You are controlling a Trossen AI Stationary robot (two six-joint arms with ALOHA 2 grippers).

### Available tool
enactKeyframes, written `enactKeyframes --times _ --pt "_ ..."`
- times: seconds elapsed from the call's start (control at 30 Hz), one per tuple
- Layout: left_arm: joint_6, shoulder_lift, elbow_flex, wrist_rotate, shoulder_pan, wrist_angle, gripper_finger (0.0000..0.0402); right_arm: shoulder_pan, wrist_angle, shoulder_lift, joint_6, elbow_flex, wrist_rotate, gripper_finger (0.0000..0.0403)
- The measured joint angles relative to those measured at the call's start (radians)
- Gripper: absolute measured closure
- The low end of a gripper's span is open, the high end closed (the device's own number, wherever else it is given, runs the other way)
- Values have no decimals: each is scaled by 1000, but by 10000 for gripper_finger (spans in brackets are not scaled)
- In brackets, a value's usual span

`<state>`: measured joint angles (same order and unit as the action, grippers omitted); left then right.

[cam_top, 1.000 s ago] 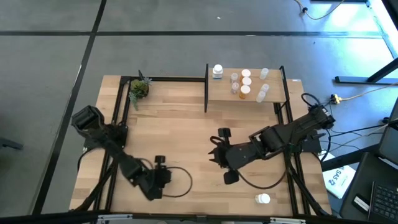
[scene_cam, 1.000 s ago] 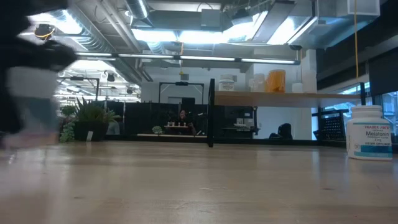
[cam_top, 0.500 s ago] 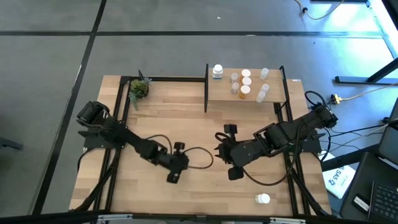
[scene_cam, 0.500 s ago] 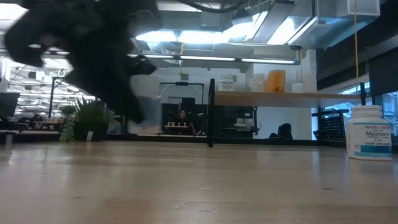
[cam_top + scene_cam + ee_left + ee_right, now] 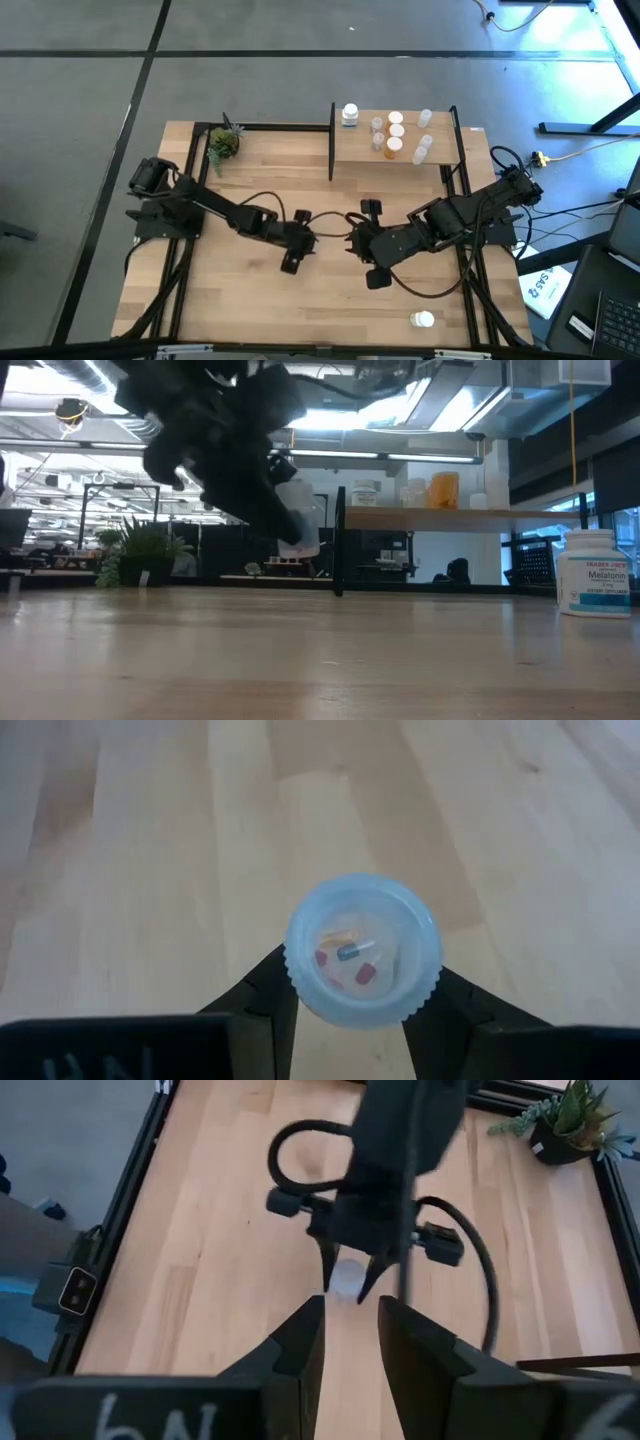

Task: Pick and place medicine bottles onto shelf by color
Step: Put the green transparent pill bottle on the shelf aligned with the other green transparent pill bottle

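Tabletop [image 5: 250, 190]: light wood inside a black frame; both your arms reach to its middle.

Shelf [image 5: 360, 150]: raised board at the far right. It carries a white labelled bottle [image 5: 349, 115] at its far left corner, an orange bottle [image 5: 394, 147] with more beside it, and clear ones toward the right.

Left gripper [image 5: 308, 241]: mid-table, above the wood, clamped on a clear bottle [image 5: 362, 951]. The left wrist view shows its ribbed pale-blue cap between the two fingers [image 5: 262, 1005], a few pills visible inside.

Right gripper [image 5: 352, 238]: just beside the left one, facing it, fingers [image 5: 300, 1345] narrow with a small gap, nothing between them.

Potted plant [image 5: 223, 143]: far left corner.

Lone white bottle [image 5: 424, 319]: near right of the table, lying well apart from both grippers.
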<state>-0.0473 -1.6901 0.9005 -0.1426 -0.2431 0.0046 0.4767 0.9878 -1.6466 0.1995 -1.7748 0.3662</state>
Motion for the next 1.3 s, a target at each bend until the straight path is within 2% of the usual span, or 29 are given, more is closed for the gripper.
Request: enactKeyframes --times 0.37,1.3 --pt "-61 -84 1 52 48 54 277 0 15 0 2 0 135 304" --pt "-44 -126 1 60 50 63 277 -2 14 -1 3 0 138 304"
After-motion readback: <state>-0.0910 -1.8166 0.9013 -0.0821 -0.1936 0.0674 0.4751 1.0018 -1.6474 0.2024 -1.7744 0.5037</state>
